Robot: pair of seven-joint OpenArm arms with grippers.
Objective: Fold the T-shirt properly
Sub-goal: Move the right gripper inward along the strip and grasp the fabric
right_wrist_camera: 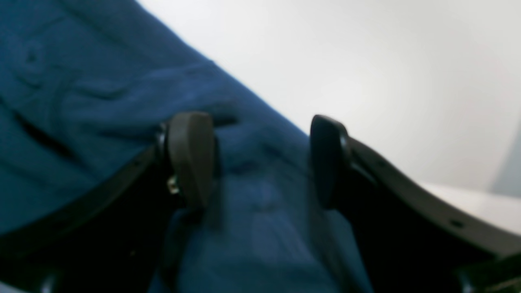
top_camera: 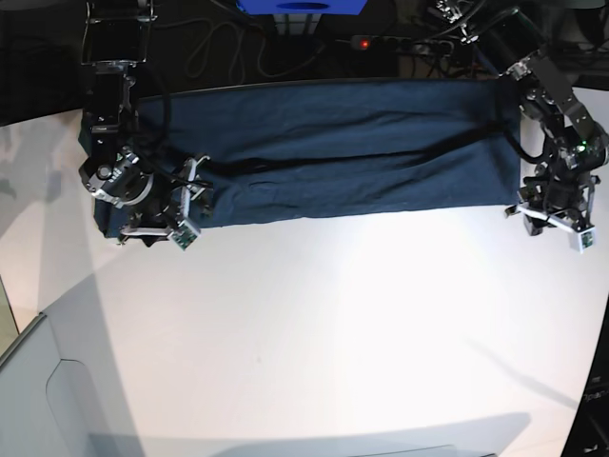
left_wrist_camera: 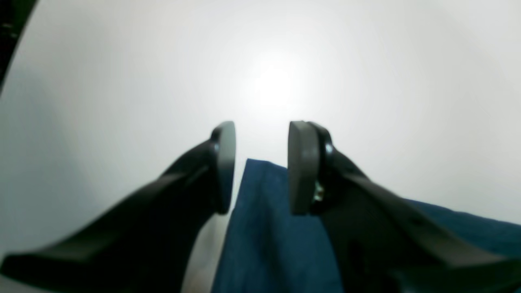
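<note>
White, matte tabletop (top_camera: 314, 314) fills most of the base view; dark cables and a power strip with a red indicator (top_camera: 363, 44) lie along its far edge.

The dark navy-blue cotton T-shirt (top_camera: 352, 148) lies across the far part of the tabletop as a long horizontal band, folded lengthwise, with shallow creases running along it. It spans nearly from one arm to the other.

The left gripper (left_wrist_camera: 261, 167) is positioned at the band's end on the right side of the base view. In the left wrist view, its two dark pads stand apart with a clear gap; a corner of the blue fabric lies beneath that gap. The pads pinch nothing.

The right gripper (right_wrist_camera: 260, 160) is positioned over the opposite end of the band. In the right wrist view, its pads are spread wide, one above the fabric and one at the fabric edge. Wrinkled cloth lies under and between them, ungripped. Contact between fingertips and cloth cannot be determined.
</note>
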